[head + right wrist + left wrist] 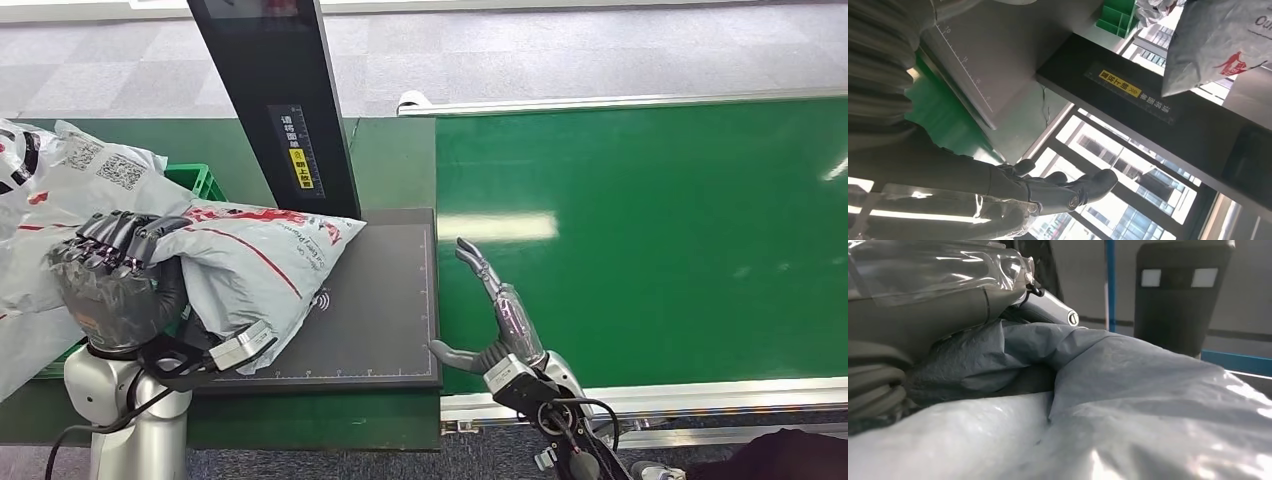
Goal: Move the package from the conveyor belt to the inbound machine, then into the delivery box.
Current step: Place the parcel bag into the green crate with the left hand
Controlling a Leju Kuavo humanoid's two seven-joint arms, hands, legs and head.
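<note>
A grey plastic mail package [255, 265] with red print is held above the left part of the dark scale plate [385, 300] of the inbound machine. My left hand [115, 280] grips its left end, fingers curled over the bag. Close up in the left wrist view, the package [1128, 400] shows as crumpled grey plastic under my fingers [1048, 307]. My right hand [495, 315] hovers open beside the plate's right edge, over the green conveyor belt [650, 230], holding nothing. In the right wrist view, the right hand [1048, 192] has its fingers straight, and the package's corner [1218, 40] shows beyond it.
The machine's black post [280, 100] with a yellow label rises behind the plate. More grey packages [60, 180] pile in a green crate [200, 180] at the left. The belt's metal rail [640, 395] runs along the near edge.
</note>
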